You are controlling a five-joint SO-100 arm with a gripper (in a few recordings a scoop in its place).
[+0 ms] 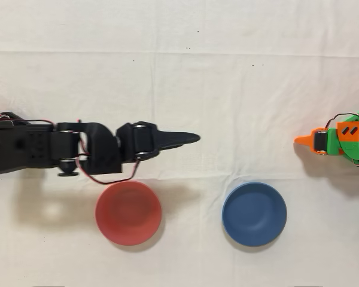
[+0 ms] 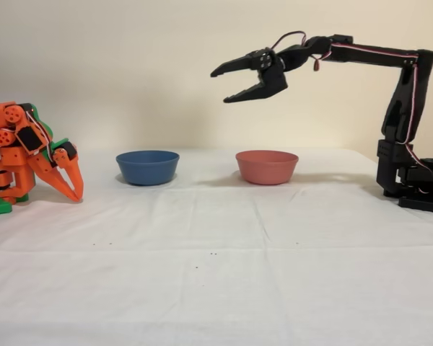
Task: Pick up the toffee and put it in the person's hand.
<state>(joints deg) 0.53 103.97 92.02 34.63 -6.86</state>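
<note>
Black plastic fingers (image 2: pixel 226 85) stand apart in the fixed view, the upper one reaching out level and the lower one angled down beneath it, with nothing between them; from overhead they overlap into one dark point (image 1: pixel 188 138), so the gap cannot be read there. They hang high in the air, well above the tabletop (image 2: pixel 216 274), which is covered in a white cloth. Behind them the black arm (image 2: pixel 375 54) stretches out almost level from its upright base at the right of the fixed view. Below and just behind the fingers sits the red bowl (image 2: pixel 267 166); in the overhead view the red bowl (image 1: pixel 128 212) lies just below the wrist, with the blue bowl (image 1: pixel 254 214) further right, past the tip. I can make out no toffee on the cloth, and the fixed view does not see into either bowl. Overhead, both bowls look bare inside. Nor does a person's hand reach in, as it has already gone with the toffee. The orange arm (image 2: pixel 29 151) stands idle at the far side, its fingers resting tip-down on the cloth. My judgement is that the grasp is over and the toffee has been handed over.
</note>
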